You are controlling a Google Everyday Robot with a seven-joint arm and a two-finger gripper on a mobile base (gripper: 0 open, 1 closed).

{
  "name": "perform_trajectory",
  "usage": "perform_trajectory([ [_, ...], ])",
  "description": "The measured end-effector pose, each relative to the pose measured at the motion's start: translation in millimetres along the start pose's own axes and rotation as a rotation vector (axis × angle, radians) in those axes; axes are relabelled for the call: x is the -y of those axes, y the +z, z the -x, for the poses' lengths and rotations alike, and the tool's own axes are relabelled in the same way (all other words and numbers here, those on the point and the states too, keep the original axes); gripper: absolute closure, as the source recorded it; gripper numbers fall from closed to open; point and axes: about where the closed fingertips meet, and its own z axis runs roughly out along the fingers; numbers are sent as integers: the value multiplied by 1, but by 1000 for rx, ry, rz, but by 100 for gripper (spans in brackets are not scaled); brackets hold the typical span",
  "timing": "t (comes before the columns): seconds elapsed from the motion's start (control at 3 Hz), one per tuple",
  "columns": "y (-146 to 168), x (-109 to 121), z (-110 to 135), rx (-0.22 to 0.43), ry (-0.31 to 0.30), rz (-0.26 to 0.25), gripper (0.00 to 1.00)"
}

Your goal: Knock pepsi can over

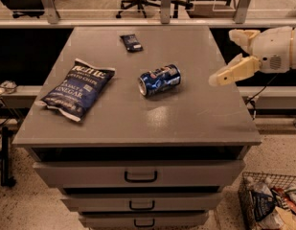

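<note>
Pepsi can [159, 79] lies on its side mid-counter [195, 123], silver end toward the chip bag [76, 87]. Hand [224, 56] hangs off the right edge, well apart from it, fingers spread, holding nothing. Judged toppled; any retreat should avoid nudging it into a roll.

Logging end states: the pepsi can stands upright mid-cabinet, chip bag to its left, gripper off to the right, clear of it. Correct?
Not quite. The camera view shows the pepsi can lying on its side, not upright. The rest holds: chip bag on its left, gripper off to the right, clear of it.
</note>
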Motion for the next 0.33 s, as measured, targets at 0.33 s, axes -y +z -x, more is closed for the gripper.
perform_trajectory([
  [0.33,0,-1,3,2,-22,4,0],
])
